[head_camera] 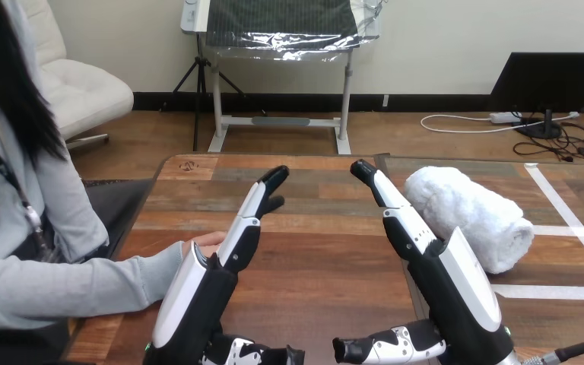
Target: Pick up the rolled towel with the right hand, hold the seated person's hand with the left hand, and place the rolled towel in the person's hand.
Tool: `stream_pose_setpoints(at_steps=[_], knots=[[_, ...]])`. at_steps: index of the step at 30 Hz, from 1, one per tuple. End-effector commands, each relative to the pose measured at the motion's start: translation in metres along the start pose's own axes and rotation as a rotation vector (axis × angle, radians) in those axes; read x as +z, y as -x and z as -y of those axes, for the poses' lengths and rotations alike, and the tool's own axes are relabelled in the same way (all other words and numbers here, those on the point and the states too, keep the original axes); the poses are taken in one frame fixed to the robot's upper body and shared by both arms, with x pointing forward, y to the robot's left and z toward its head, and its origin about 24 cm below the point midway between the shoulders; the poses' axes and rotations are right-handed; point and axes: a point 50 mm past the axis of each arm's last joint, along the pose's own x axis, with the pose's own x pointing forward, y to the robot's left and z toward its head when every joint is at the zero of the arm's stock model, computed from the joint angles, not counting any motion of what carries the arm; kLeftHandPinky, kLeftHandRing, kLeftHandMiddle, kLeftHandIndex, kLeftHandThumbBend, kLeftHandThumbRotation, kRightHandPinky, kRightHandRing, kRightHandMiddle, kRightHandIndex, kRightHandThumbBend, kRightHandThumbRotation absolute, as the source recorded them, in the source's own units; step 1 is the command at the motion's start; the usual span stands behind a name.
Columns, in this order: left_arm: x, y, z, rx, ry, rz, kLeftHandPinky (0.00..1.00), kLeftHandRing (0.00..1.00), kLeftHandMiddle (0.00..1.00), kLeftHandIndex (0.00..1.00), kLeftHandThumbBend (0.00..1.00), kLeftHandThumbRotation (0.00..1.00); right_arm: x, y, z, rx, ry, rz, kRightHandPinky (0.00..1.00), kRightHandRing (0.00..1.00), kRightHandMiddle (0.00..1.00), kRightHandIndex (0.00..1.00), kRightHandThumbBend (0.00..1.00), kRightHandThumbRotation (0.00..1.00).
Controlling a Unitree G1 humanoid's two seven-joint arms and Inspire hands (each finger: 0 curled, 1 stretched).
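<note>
A white rolled towel (468, 215) lies on the wooden table (327, 258) at the right, just beyond my right hand. My right hand (441, 281) stands edge-up with straight fingers pointing away from me, open, its fingertips (363, 170) left of the towel and apart from it. My left hand (205, 289) is raised the same way, open, holding nothing. The person's hand (207, 243) rests on the table at the left, partly hidden behind my left hand; I cannot tell whether the two touch.
White tape lines (555, 205) mark the table at the right, around the towel. The person sits at the table's left side, their forearm reaching across the left edge.
</note>
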Motion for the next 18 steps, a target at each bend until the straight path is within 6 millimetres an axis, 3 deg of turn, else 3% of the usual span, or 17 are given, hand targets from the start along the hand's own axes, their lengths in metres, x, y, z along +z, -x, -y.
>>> stream_pose_setpoints(at_steps=[1,18], knots=[[-0.0007,-0.0173,-0.0057,-0.001,-0.001,0.065,0.94,1.0,1.0,1.0,1.0,0.9,-0.0016,-0.017,0.0099,-0.051,0.024,0.046,0.96,1.0,1.0,1.0,1.0,0.78],[-0.0002,-0.0187,-0.0072,0.001,0.02,0.065,0.96,1.0,1.0,1.0,1.0,0.89,-0.0019,-0.0165,0.0094,-0.055,0.022,0.036,0.96,1.0,1.0,1.0,1.0,0.79]])
